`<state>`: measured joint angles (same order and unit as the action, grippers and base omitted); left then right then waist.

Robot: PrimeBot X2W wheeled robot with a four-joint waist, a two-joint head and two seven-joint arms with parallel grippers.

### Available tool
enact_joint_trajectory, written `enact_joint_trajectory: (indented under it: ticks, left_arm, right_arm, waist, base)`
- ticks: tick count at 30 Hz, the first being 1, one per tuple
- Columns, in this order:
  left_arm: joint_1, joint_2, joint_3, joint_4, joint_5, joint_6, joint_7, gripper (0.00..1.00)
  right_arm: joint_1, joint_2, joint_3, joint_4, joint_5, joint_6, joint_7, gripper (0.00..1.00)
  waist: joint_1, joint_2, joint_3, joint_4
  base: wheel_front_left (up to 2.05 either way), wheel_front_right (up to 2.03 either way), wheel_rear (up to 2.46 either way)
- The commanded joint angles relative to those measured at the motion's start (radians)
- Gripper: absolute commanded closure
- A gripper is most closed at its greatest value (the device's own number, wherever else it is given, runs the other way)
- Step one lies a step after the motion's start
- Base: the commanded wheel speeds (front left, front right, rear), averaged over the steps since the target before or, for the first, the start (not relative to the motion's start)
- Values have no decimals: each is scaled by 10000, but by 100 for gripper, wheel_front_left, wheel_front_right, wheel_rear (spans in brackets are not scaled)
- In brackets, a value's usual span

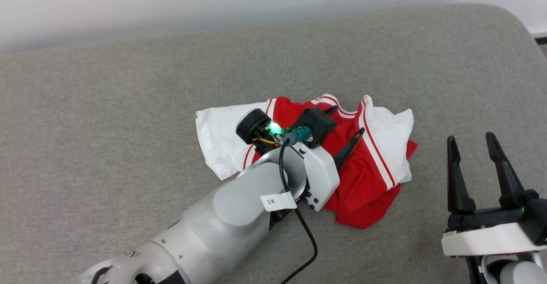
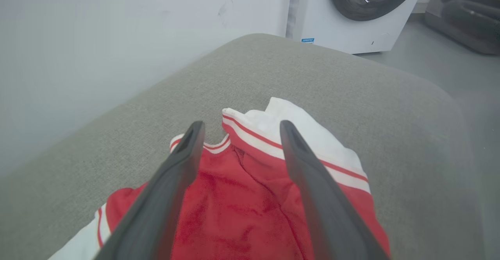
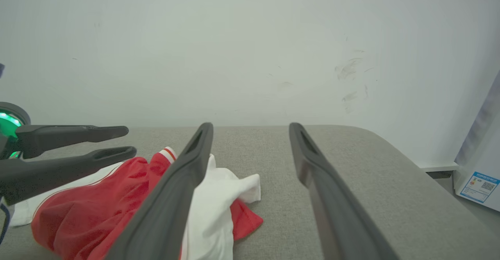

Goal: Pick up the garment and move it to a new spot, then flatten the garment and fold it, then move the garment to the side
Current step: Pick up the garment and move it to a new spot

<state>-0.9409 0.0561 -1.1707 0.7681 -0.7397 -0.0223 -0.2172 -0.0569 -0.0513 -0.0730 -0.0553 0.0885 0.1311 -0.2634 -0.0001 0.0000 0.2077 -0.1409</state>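
Garment lies crumpled, left gripper fingers spread wide just over it, nothing held. Right gripper sits off beside it, fingers wide too.

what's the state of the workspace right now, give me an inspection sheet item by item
surface: grey fabric cushion with rounded far corners
job's things: garment lies crumpled near the middle, white sleeves out to both sides, not flattened or folded
clutter: nothing seen
grippers: left gripper open, fingers spread over the red fabric, nothing pinched; right gripper open, to the right of the garment, over the cushion
cables: black cable loops off the left forearm, close to the garment's near edge
surroundings: white wall behind; washing machine beyond the cushion's end
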Motion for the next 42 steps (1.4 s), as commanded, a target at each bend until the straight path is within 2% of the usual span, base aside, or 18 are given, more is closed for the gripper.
enact_joint_trajectory:
  ticks: [1,5,9,12,17,21,25,28,34,42]
  left_arm:
    - [207,37,128,-22,59,167,-156,0]
    - [642,583,842,-454,275,1042,-471,0]
    - [1544,1491,2262,-2066,977,2050,-485,0]
    - [2452,2167,3326,-3248,1578,2634,-479,0]
    - [4210,2891,5108,-4899,2472,3365,-481,0]
    - [5668,3108,6432,-5960,3213,3739,-482,0]
    - [7069,2981,7628,-6739,3801,3898,-483,0]
    - [8004,2717,8382,-7144,4139,3830,-483,0]
    - [9328,2036,9462,-7549,4683,3274,-484,0]
    - [10138,1273,10141,-7477,5405,2316,-484,0]
  right_arm:
    - [145,19,-34,53,-14,-7,-21,0]
    - [394,17,-74,163,-52,-7,-21,0]
    - [621,17,-125,205,-64,-7,-21,0]
    - [767,16,-172,214,-65,-7,-19,0]
    - [976,17,-229,256,-7,-7,-21,0]
    - [1048,16,-302,305,143,-7,-21,0]
    - [1191,16,-363,337,269,-7,-21,0]
    - [1266,16,-363,367,338,-7,-21,0]
    - [1430,16,-372,481,458,-7,-21,0]
    - [1626,18,-269,616,504,-7,-21,0]
  waist:
    - [1,0,-277,201]
    - [1,0,-683,412]
    - [1,0,-992,633]
    - [1,0,-1173,821]
    - [1,0,-1440,1082]
    - [1,0,-1637,1237]
    - [1,0,-1801,1358]
    - [1,0,-1887,1417]
    - [1,0,-1983,1451]
    - [1,0,-2102,1418]
  base:
    - [0,0,0]
    - [0,0,0]
    - [0,0,0]
    - [0,0,0]
    - [0,0,0]
    - [0,0,0]
    - [0,0,0]
    - [0,0,0]
    - [0,0,0]
    - [0,0,0]
